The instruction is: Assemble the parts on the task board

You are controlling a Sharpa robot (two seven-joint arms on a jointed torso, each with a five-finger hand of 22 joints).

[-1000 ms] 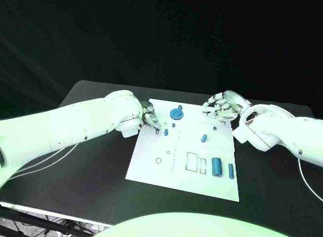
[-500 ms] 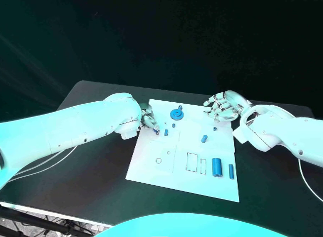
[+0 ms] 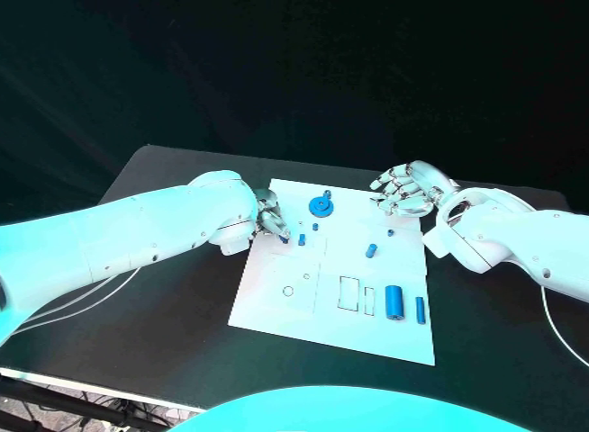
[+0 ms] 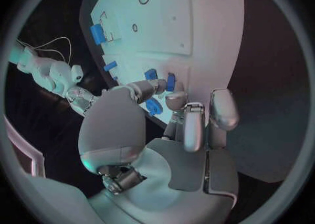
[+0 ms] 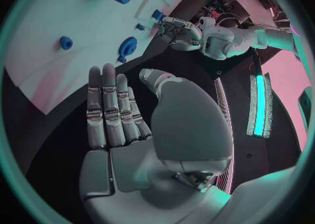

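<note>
The white task board lies mid-table. My left hand rests at the board's far left edge, its thumb and a finger pinching a small blue peg that stands on the board. A second small peg stands close beside it. The blue gear sits just beyond those fingers. My right hand hovers over the board's far right corner, fingers straight and apart from everything, holding nothing. Two small blue pieces stand on the board near it.
A thick blue cylinder and a slim blue pin lie at the board's near right, beside outlined rectangular slots. A small ring hole marks the near left. Black table surrounds the board.
My right hand has stayed about in place over the board's far right corner. My left hand has stayed at the peg.
</note>
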